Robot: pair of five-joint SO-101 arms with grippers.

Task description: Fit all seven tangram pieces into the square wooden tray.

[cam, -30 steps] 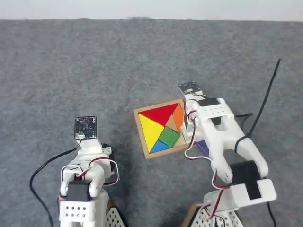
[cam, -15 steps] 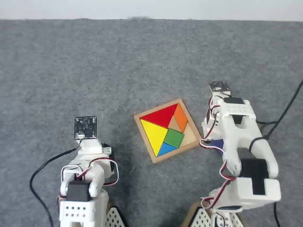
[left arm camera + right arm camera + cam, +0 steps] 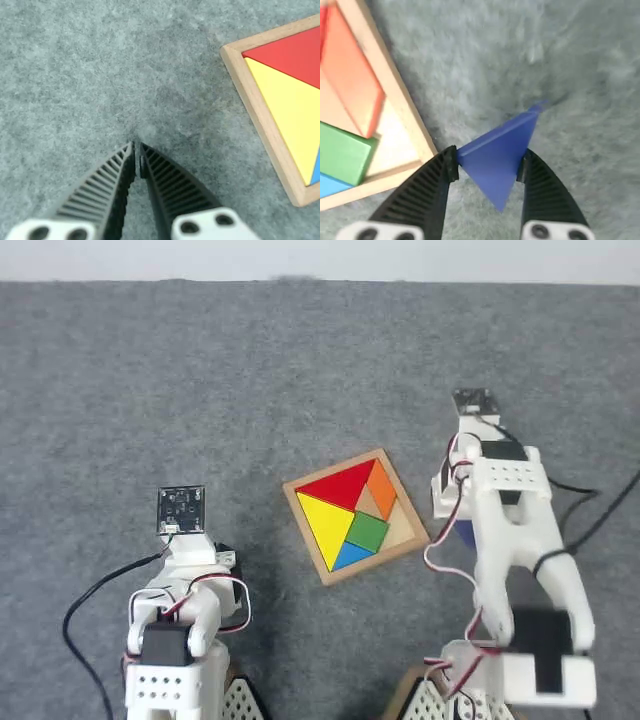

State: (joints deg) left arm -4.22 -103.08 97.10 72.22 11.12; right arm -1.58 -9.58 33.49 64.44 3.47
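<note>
Jaws first: right gripper (image 3: pixel 487 159) is clamped on a dark blue triangle (image 3: pixel 500 150), held on edge just outside the wooden tray (image 3: pixel 392 82), off the corner where the green square (image 3: pixel 342 155) sits. Can't tell if its tip touches the grey carpet (image 3: pixel 570 60). From the high view the right arm (image 3: pixel 510 510) hides nearly all of that piece, just a blue sliver pokes out beside the wrist. Left gripper (image 3: pixel 136 150) is pinched closed on nothing, tips low over the carpet, apart from the tray; its wrist view cuts the tray off to its left side. Already in the tray: red triangle (image 3: pixel 340 485), yellow triangle (image 3: pixel 322 525), orange piece (image 3: pixel 381 490), light blue triangle (image 3: pixel 350 556). Tan patch (image 3: pixel 366 502) in the middle, piece or bare floor, can't tell. Black board (image 3: pixel 181 510) on the left arm has marks too tiny to read
</note>
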